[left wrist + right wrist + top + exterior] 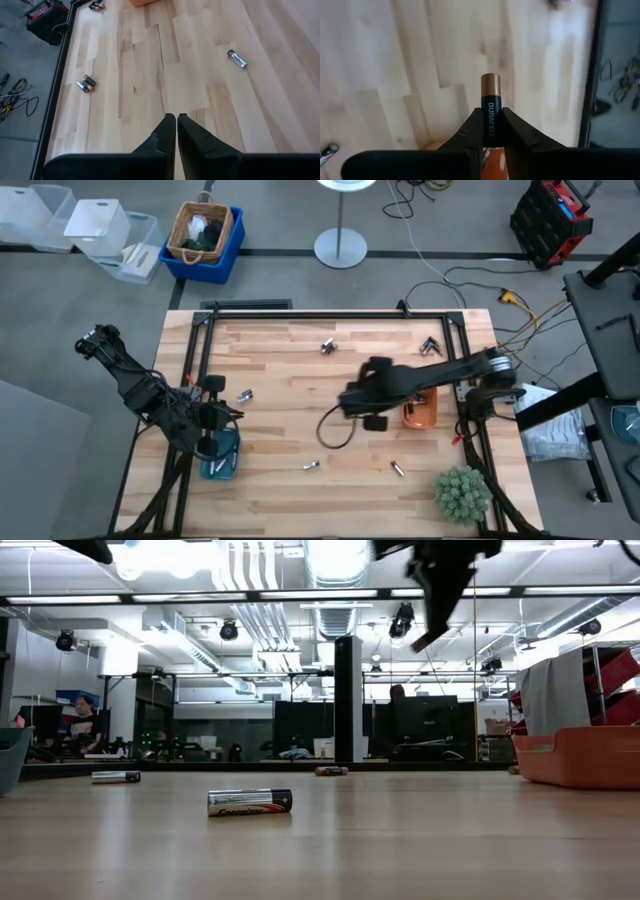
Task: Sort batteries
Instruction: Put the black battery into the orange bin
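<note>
A black battery with a copper end [490, 107] is held in my right gripper [490, 117], which hangs high over the table's middle [352, 405] beside the orange tray [420, 412]. Single batteries [310, 465] [397, 468] [245, 395] lie on their sides on the wood, and small clusters [327, 346] [432, 346] lie near the far edge. My left gripper [176, 121] is shut on nothing and hovers at the table's left, by the teal tray [220, 455]. My right gripper pinches the battery's black body [490, 131] between its two fingers. The battery lies along the fingers, and its copper end [490, 82] sticks out past their tips. In the low view the fingers slant downward from above, with the battery's end [424, 641] well clear of the table.
A green plant ball [462, 492] sits at the near right corner. A dark frame [300, 313] runs along the table's far edge and sides. Between the two trays the wood is bare apart from the loose batteries [249, 802] [116, 777].
</note>
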Robot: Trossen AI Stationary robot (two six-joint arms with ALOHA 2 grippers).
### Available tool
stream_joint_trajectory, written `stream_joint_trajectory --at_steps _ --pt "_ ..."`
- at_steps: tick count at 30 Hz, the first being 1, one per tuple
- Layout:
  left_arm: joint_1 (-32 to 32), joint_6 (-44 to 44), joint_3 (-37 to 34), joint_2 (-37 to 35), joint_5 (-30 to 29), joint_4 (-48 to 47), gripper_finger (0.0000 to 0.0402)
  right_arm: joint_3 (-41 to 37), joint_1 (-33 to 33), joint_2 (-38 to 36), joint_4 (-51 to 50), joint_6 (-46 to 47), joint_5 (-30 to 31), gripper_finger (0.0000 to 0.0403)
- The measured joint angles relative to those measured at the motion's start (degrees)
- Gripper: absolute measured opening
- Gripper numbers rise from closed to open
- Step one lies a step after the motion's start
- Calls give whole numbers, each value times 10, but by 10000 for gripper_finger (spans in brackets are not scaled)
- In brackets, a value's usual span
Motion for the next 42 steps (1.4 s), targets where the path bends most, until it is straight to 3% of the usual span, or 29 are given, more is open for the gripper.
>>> stream_joint_trajectory --at_steps 12,19,30,42 --pt "0 48 0 0 -45 36 0 -231 -3 -263 54 229 -5 37" --pt "3 147 0 7 -45 101 0 -326 -3 -351 60 332 -19 37" --pt "59 251 0 8 -50 145 0 -442 -1 -373 129 373 -90 36" --pt "151 281 0 -19 -50 97 0 -453 -1 -331 146 364 -106 39"
